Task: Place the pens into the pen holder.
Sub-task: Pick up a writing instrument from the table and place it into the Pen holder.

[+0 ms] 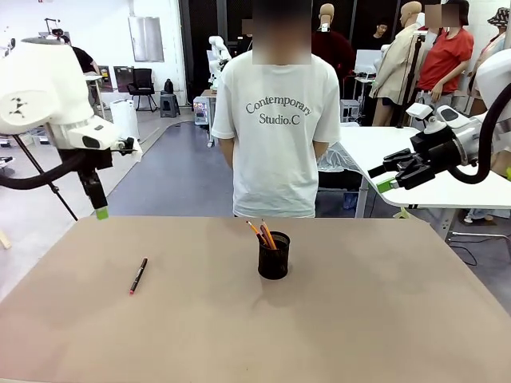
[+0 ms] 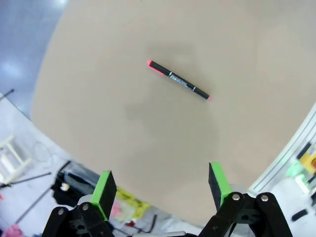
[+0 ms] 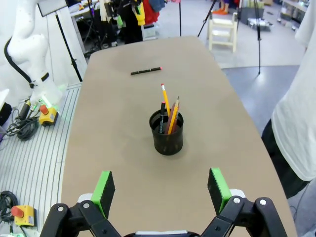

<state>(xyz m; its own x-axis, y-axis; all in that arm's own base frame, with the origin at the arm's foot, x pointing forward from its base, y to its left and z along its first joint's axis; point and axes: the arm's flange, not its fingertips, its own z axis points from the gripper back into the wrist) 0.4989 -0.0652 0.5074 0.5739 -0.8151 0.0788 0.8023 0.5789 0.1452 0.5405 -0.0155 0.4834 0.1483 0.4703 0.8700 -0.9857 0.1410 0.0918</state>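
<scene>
Black pen lies before a shirt reading "Contemporary Studio.C".

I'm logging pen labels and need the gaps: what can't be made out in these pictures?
- Print on the black pen: too small, left wrist view.
- Lower ends of the pens in the pen holder: hidden by its wall, both other views.
- Hands of the person: behind the body, front view.
</scene>
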